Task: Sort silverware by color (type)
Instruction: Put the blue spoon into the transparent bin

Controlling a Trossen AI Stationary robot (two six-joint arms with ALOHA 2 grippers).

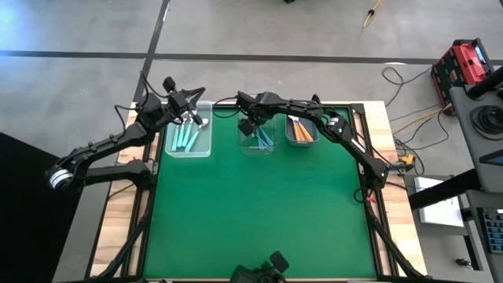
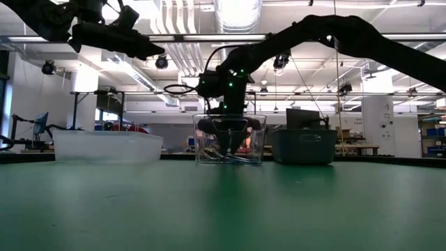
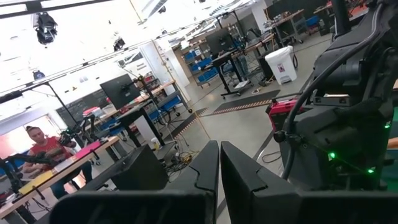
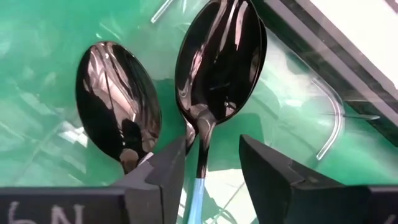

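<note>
Right gripper [image 4: 211, 177], fingers parted, straddles a blue-handled spoon [image 4: 219, 74] inside the middle clear bin [image 1: 257, 145]; left gripper [image 3: 219, 180], clenched, hovers above.

Legible text is limited to one marking. In the right wrist view, white hand-drawn characters [image 4: 46, 216] stand on the dark body of the right tool [image 4: 211, 171], cut off by the picture edge; they resemble "6N" but cannot be read with certainty. No other labels, brands or numbers are readable.
</note>
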